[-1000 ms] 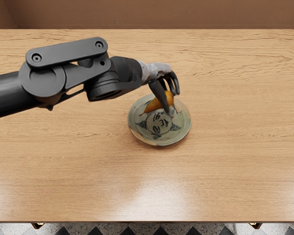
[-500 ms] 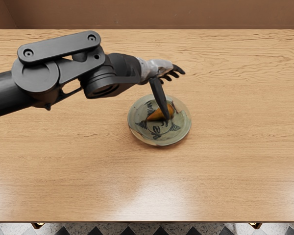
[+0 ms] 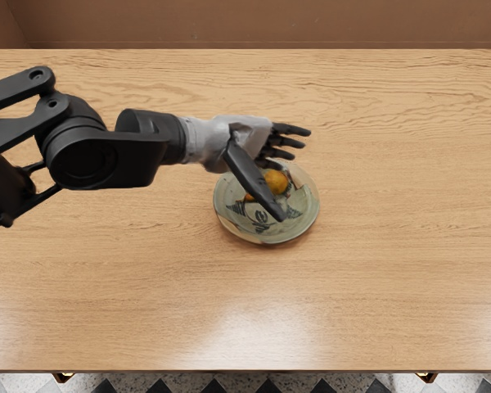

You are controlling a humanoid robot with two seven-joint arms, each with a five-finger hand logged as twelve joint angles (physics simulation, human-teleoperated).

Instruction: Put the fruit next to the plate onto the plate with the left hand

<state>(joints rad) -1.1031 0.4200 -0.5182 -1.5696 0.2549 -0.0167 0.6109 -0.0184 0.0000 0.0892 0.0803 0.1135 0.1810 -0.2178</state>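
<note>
The left robot hand [image 3: 258, 151] hung over the far-left part of the plate [image 3: 307, 219], its arm entering from the counter's left edge. The fingers [image 3: 291, 130] were spread and extended toward the right edge, and the thumb [image 3: 258, 188] pointed down across the plate toward the near edge. The robot hand gripped nothing. Whether the thumb touched the fruit could not be determined, since it crossed in front of it. The orange-yellow fruit [image 3: 277, 181] lay on the plate, in its far half and inside the rim, partly hidden behind the thumb. The plate, a shallow glazed dish with a dark painted pattern, stood near the centre of the counter [image 3: 376, 286], well apart from all four edges. The right arm did not show. On this evidence the placement step was judged complete, with withdrawal of the hand the only remaining action. Handling note: the fruit appeared small, rounded and smooth-skinned. It was judged light and firm enough to tolerate a moderate squeeze, but liable to roll on the plate's dished surface if nudged. Should a re-grasp be required, the recommended hold was from above, across the widest part, with the thumb on one side and the fingers opposing it. The plate was judged rigid and breakable and should not be pressed or knocked.
</note>
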